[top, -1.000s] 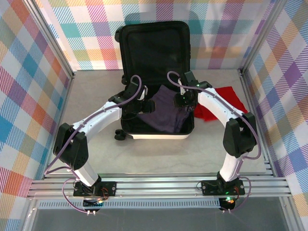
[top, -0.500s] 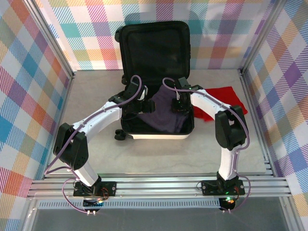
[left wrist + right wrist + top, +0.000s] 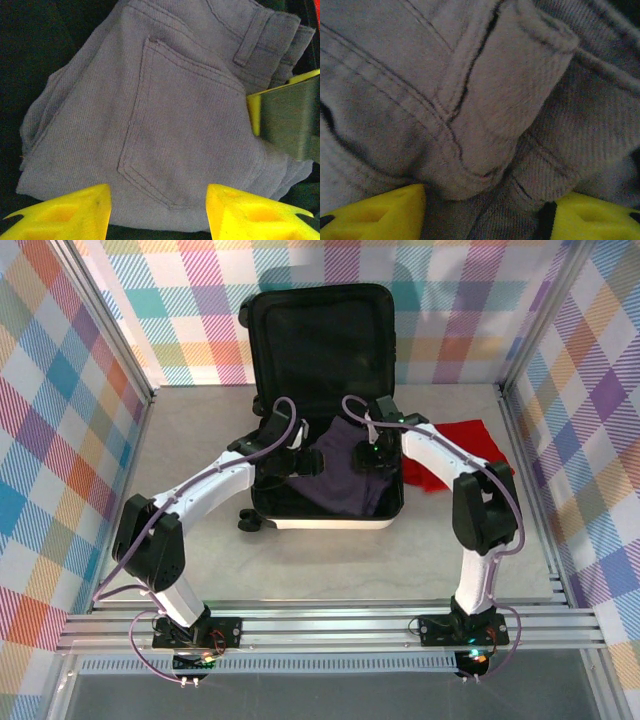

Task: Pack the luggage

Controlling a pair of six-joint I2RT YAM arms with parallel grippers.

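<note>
Two pincers (image 3: 159, 200) (image 3: 485, 200) parted over purple jeans (image 3: 175, 125)

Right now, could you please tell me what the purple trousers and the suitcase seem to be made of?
Trousers: woven cotton, probably denim or twill; matte, with a fine ribbed weave, stitched pocket seams and a belt loop. Suitcase: the outer shell looks like hard moulded plastic, white and smooth; its lining looks like black matte fabric, though it is too dark to be sure.

White arms (image 3: 215, 482), black joints (image 3: 150, 550), purple cables (image 3: 285, 415)
</note>
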